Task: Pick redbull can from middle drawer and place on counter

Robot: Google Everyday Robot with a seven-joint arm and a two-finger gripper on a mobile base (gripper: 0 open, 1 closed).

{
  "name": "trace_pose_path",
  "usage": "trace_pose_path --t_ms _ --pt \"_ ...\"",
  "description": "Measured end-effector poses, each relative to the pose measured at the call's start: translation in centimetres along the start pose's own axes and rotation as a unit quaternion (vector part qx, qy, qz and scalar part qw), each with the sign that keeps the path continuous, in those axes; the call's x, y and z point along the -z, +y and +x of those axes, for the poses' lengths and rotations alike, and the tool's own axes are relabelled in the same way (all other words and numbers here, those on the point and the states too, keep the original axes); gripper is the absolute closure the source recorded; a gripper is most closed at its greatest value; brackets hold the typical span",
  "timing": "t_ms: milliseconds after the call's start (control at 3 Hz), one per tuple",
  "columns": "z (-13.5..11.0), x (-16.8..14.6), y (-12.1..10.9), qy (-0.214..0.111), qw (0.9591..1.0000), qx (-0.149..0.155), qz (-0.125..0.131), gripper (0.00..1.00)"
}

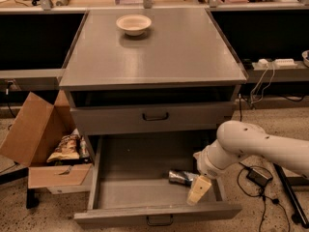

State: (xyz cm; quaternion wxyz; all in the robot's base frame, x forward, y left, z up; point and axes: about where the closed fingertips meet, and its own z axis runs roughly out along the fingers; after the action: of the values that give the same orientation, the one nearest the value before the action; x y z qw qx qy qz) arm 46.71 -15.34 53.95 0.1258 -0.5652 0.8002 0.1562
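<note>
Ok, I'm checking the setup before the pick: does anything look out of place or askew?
The redbull can lies on its side in the open middle drawer, not upright. The gripper hangs at the can's right end. Nothing looks spilled.

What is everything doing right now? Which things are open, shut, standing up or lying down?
Middle drawer, pulled open.
Upper drawer, pushed in.
Can, lying on its side in the middle drawer.
Gripper, down in the middle drawer, right next to the can.
Bowl, upright on the counter, looks empty.
Cardboard box, flaps open, snack bags inside.
</note>
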Motion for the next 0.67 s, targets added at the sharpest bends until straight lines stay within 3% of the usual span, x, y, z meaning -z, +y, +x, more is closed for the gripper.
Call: trace_pose_path --t_ms 333,667 --pt "0.2 -0.6 -0.3 0.003 1.0000 -0.001 0.000 0.00" --pt "1.6 -3.9 -2.5 0.024 0.9997 -0.010 0.000 0.00"
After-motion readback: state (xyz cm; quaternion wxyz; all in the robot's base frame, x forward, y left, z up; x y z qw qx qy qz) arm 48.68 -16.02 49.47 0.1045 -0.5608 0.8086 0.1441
